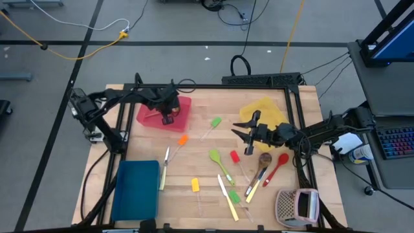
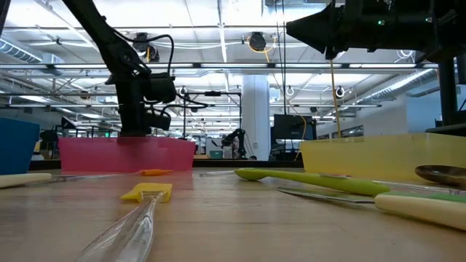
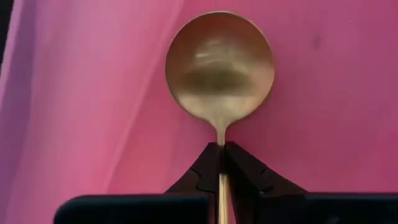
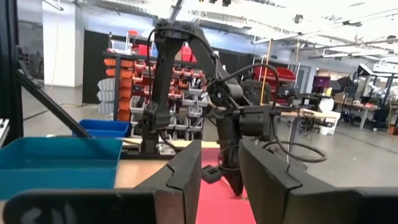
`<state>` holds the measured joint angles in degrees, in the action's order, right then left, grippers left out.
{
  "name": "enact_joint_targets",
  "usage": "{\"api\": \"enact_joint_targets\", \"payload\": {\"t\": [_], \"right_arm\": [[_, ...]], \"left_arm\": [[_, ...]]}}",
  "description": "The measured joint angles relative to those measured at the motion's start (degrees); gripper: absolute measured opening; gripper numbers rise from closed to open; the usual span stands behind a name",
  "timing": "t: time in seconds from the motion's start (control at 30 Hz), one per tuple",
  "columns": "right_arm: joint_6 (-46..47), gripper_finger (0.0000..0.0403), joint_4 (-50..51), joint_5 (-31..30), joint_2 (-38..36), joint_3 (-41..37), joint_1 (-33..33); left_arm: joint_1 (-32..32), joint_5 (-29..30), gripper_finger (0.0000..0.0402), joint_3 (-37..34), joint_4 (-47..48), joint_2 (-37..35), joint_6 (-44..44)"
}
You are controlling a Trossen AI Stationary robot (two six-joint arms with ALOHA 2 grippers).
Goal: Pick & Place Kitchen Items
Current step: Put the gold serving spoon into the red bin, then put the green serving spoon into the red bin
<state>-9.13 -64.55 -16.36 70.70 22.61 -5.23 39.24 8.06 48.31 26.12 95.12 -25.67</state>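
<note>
Right now the left tool (image 3: pixel 219 163) is clenched on the thin stem of a brass-coloured spoon (image 3: pixel 219 71), just behind the bowl. From the left wrist view the spoon's long axis runs straight out from between the fingers (image 3: pixel 202 174), bowl leading and hollow side facing the camera, with the red tray (image 3: pixel 93 112) behind it. From above, the left tool (image 1: pixel 167 116) hangs over the red tray (image 1: pixel 184 103) near the bench's back-left corner; whether the spoon touches the tray floor cannot be told.

Farther out, the right tool (image 1: pixel 240 129) is raised beside the yellow tray (image 1: pixel 266 107) toward the back-right of the bench (image 1: pixel 194 155), pointing toward the left arm. Its fingers (image 4: pixel 186 171) stand partly apart with nothing between them.

Loose on the bench lie a green-headed spatula (image 1: pixel 214 123) and an orange-headed spatula (image 1: pixel 182 140) near the red tray, a cream-handled knife (image 1: pixel 165 167) beside the blue tray (image 1: pixel 136 188) at the front-left corner, a yellow-headed spatula (image 1: pixel 195 186) toward the front edge, a green spoon (image 1: pixel 218 162) lying diagonally at mid-bench, a brown spoon (image 1: pixel 262 162) and a red spoon (image 1: pixel 279 163) toward the right edge. A pinkish perforated box (image 1: pixel 297 206) sits at the front-right corner.
</note>
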Motion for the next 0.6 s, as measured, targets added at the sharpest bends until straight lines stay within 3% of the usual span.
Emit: {"api": "enact_joint_targets", "payload": {"t": [0.4, 0.6], "right_arm": [[6.3, 0.01, 3.9, 0.1, 0.0, 0.0, -0.1], [9.6, 0.012, 4.3, 1.7, 0.0, 0.0, -0.1]], "left_arm": [[-0.4, 1.6, 0.0096, -0.3, -1.0, -2.2, -1.7], [-2.6, 4.3, 0.011, -0.3, -1.1, -2.2, -1.3]]}}
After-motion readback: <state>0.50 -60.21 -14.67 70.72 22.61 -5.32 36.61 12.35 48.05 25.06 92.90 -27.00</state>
